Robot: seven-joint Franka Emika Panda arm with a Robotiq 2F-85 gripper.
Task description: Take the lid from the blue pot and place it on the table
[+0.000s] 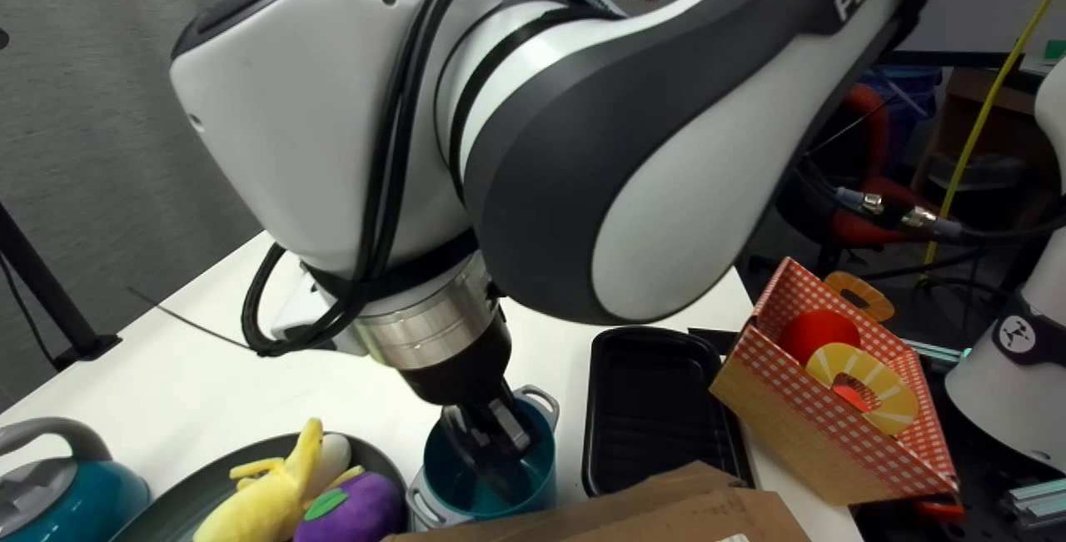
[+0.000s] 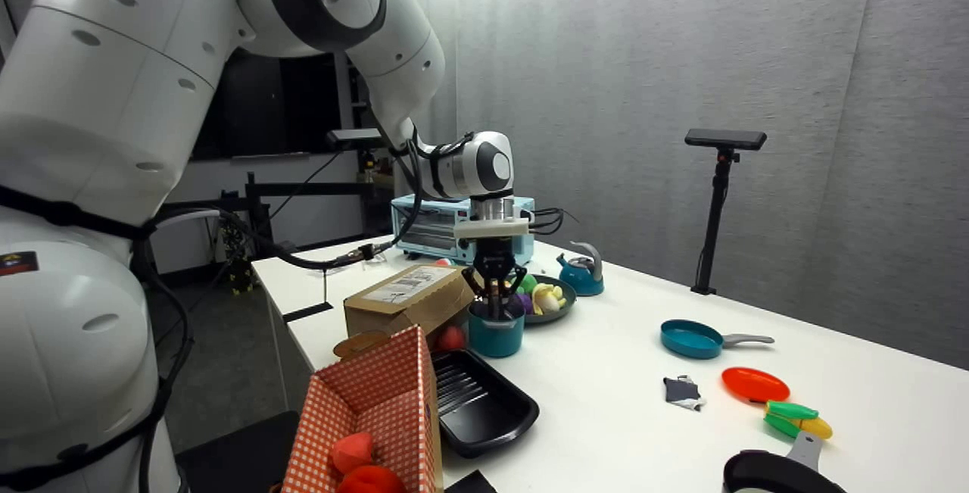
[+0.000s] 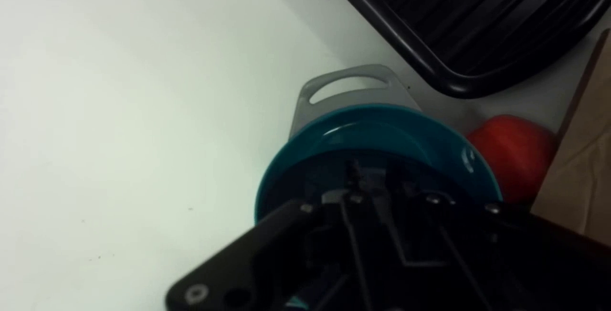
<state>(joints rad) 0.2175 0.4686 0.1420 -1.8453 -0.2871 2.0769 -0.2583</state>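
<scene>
End effector [image 2: 496, 311] dips into the blue pot [image 2: 496, 340]; can't tell if it's gripping. Only an exterior view shows the oven [image 2: 435, 226]. White counter [image 2: 598, 372], grey curtain [image 2: 643, 46].

Open table [image 2: 598, 375] borders the blue pot [image 2: 496, 337] opposite an obstructing cardboard box [image 2: 409, 300].

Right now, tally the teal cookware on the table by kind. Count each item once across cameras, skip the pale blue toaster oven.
Deep pots: 1, the blue pot
Kettles: 1, the grey-handled kettle
Shallow pans: 1, the grey-handled pan
Total: 3
</scene>
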